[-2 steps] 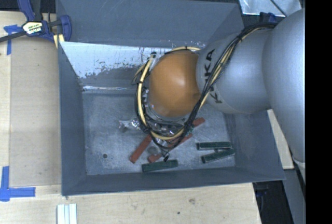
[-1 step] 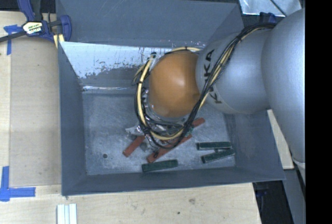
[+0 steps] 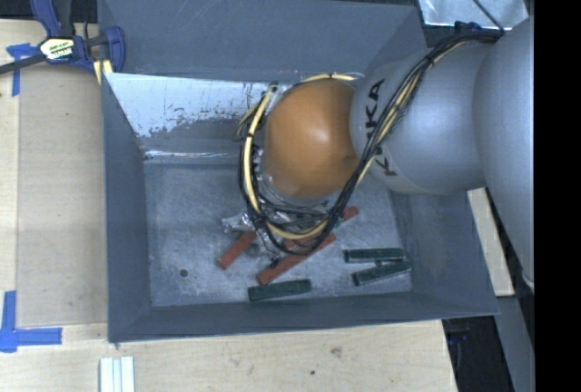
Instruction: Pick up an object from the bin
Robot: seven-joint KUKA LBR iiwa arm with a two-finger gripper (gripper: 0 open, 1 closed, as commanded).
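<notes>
My gripper (image 3: pixel 243 223) is low in the middle of the bin, mostly hidden beneath the arm's orange dome and cables. Directly under it a red-brown stick (image 3: pixel 233 251) lies slanting on the floor, and a second red-brown stick (image 3: pixel 285 266) lies just to its right. Whether the gripper touches either stick is hidden. A dark green stick (image 3: pixel 279 290) lies flat near the front wall, below the gripper.
Two more dark green sticks (image 3: pixel 374 255) (image 3: pixel 381 273) lie side by side at the front right. Another red-brown piece (image 3: pixel 346 215) pokes out from under the cables on the right. The arm covers the bin's right and back.
</notes>
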